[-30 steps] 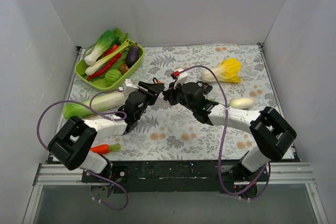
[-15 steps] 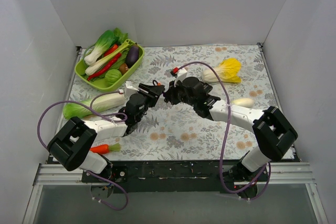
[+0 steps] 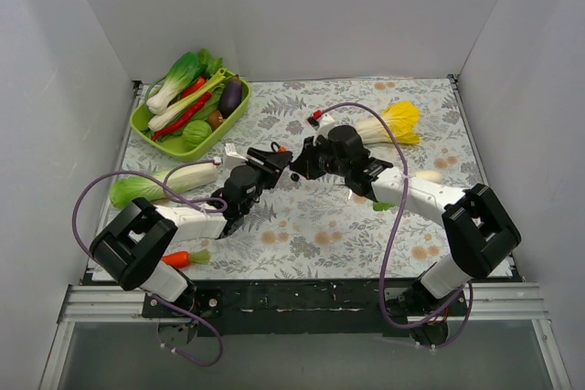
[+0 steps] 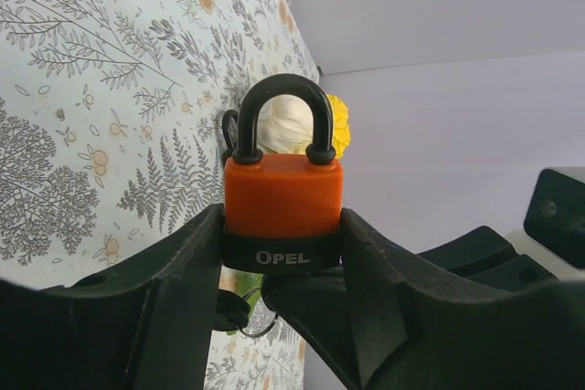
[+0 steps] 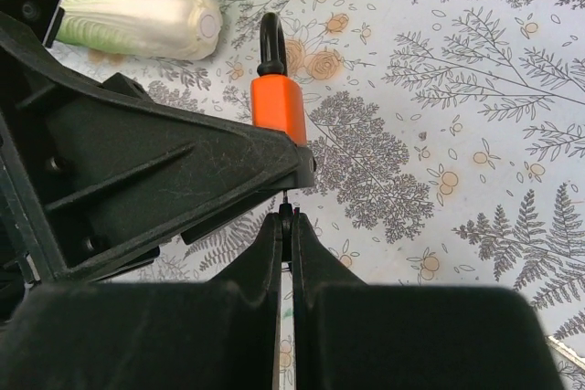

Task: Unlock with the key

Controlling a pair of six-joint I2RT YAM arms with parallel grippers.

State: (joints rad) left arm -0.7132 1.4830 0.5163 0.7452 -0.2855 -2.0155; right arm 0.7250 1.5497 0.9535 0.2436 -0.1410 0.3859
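Observation:
An orange padlock (image 4: 283, 203) with a black shackle and a black base marked OPEL sits between the jaws of my left gripper (image 4: 283, 258), which is shut on it, shackle closed. From the right wrist the padlock (image 5: 278, 107) shows edge-on above the left fingers (image 5: 174, 171). My right gripper (image 5: 286, 226) is shut on the key (image 5: 286, 210), whose thin blade points up at the padlock's underside. A key ring (image 4: 249, 310) hangs below the lock. From above, both grippers meet mid-table at the padlock (image 3: 281, 149), with the right gripper (image 3: 299, 169) against the left gripper (image 3: 274, 160).
A green tray (image 3: 151, 123) of toy vegetables stands at the back left. A napa cabbage (image 3: 164, 182) lies left of the left arm, a carrot (image 3: 181, 258) near its base. A yellow-leaf cabbage (image 3: 395, 122) and a white vegetable (image 3: 426, 175) lie to the right.
Both arms have shifted slightly up-table and to the right together, the right wrist rotating. The padlock and key stay held.

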